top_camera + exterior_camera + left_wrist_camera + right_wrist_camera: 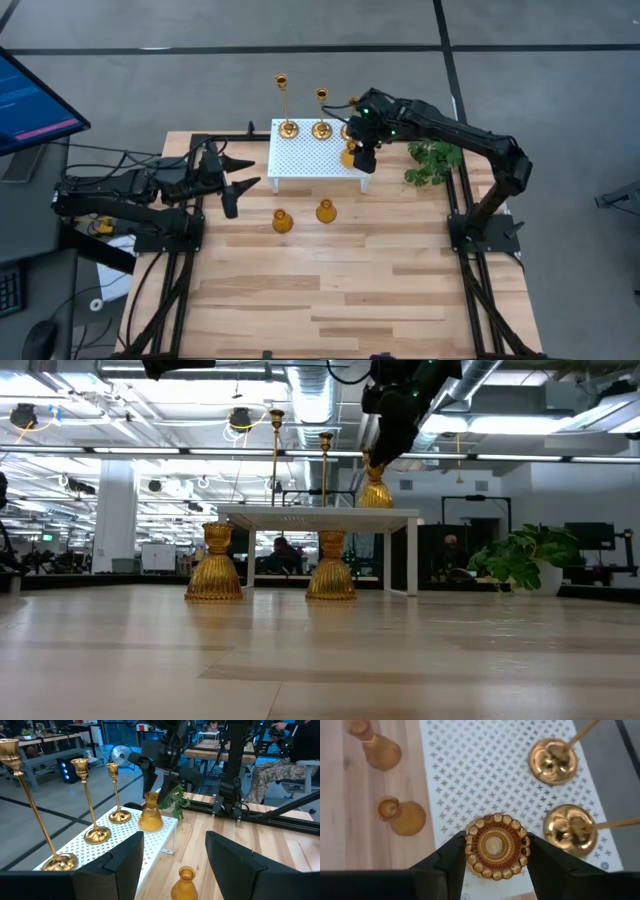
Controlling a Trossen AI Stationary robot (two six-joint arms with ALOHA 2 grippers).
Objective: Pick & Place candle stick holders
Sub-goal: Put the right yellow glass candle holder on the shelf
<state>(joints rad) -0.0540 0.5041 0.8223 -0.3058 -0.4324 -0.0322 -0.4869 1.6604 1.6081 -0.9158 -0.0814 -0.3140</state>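
Standing over the white perforated stand (315,155) at the far edge of the wooden table (330,290), the right gripper (495,851) is seen pointing straight down. Its fingers (451,856) are set on either side of the scalloped rim of an amber holder (495,846), touching or very nearly so; whether it is clamped or just let go cannot be told. That holder is placed on the stand's right end, apparently to join the row of three brass candlesticks (321,128) along its back edge. Two more amber holders (282,221) are left on the table just in front of the stand, not yet moved. The left gripper (236,185) is held open near the table's left edge, waiting.
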